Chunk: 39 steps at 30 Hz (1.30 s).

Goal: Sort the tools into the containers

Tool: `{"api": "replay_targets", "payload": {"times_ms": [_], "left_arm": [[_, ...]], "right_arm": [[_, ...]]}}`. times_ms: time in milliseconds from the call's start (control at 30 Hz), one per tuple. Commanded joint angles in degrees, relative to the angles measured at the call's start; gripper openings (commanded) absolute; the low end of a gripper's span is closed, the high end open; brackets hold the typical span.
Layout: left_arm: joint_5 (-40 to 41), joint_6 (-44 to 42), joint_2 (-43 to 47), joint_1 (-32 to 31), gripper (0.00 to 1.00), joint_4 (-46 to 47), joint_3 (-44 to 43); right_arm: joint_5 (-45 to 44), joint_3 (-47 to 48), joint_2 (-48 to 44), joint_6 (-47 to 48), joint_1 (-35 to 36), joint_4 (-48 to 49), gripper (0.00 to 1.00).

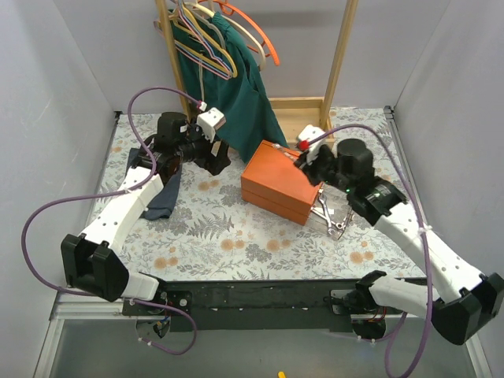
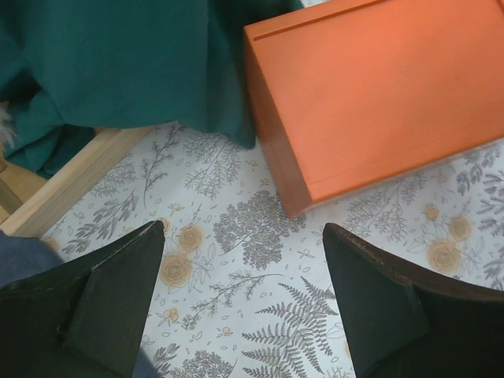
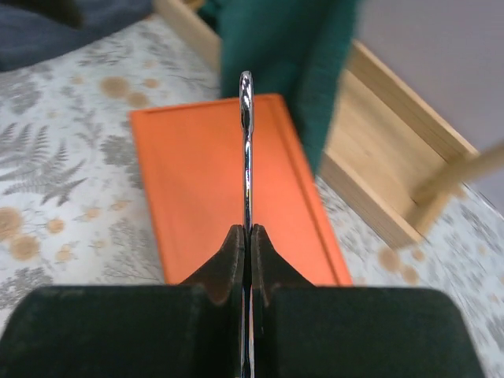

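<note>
The orange box point(image 1: 277, 179) lies mid-table; a clear drawer shows, pulled out at its right end. My right gripper point(image 1: 309, 164) hovers at the box's right end, shut on a thin silver wrench point(image 3: 246, 150) that points edge-on out over the box lid point(image 3: 213, 189). Several more silver wrenches point(image 1: 331, 217) lie on the cloth right of the box. A small red thing point(image 1: 303, 145) shows by the right wrist; I cannot tell what it is. My left gripper point(image 1: 216, 155) is open and empty, just left of the box point(image 2: 378, 94), over the floral cloth between its fingers point(image 2: 126, 283).
A wooden clothes rack point(image 1: 337, 63) with coloured hangers point(image 1: 213, 35) and a green garment point(image 1: 236, 87) stands behind the box; its wooden base point(image 2: 71, 185) is close to the left gripper. A dark blue cloth point(image 1: 161, 197) lies under the left arm. Grey walls enclose the table.
</note>
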<state>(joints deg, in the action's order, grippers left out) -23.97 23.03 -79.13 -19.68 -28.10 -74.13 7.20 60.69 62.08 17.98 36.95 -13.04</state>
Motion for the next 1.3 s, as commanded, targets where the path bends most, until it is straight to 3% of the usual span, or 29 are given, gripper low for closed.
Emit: {"api": "replay_targets", "payload": {"times_ms": [0,167,533,700,833,1100,1133,1167,1233,1267], "left_arm": [[7.1,2.6,-1.5,0.0,0.82,3.7,1.0],[12.6,1.7,-3.3,-0.1,0.84,5.4,2.4],[14.9,4.4,-3.9,0.5,0.86,5.5,1.7],[14.4,4.3,-1.6,0.5,0.86,5.5,4.3],[14.3,4.3,-0.3,0.6,0.86,5.6,5.7],[13.5,4.2,0.1,0.8,0.86,5.6,7.9],[13.1,4.3,0.0,0.9,0.86,5.7,8.1],[12.0,4.4,-0.2,0.8,0.86,5.7,8.2],[11.1,4.7,-0.8,1.0,0.86,5.8,8.0],[10.4,4.7,-1.5,0.9,0.86,5.9,7.9]], "right_arm": [[-1.7,1.7,-7.6,-4.9,-11.0,-1.6,0.01],[-1.5,-4.0,-14.2,-11.6,-25.1,-4.7,0.01],[3.2,-10.1,-14.6,-24.2,-40.4,-11.5,0.01],[7.4,-14.6,-10.9,-25.6,-41.4,-10.4,0.01],[16.1,-16.8,-5.1,-25.6,-41.4,-8.6,0.01],[21.3,-16.8,6.8,-28.1,-41.3,-5.8,0.01],[22.1,-16.9,7.3,-28.3,-41.3,-4.3,0.03],[22.2,-16.5,7.9,-28.5,-41.3,-4.4,0.22],[23.9,-16.0,9.3,-28.8,-41.3,-4.1,0.38],[24.5,-15.3,9.4,-28.7,-41.3,-4.3,0.58]]}}
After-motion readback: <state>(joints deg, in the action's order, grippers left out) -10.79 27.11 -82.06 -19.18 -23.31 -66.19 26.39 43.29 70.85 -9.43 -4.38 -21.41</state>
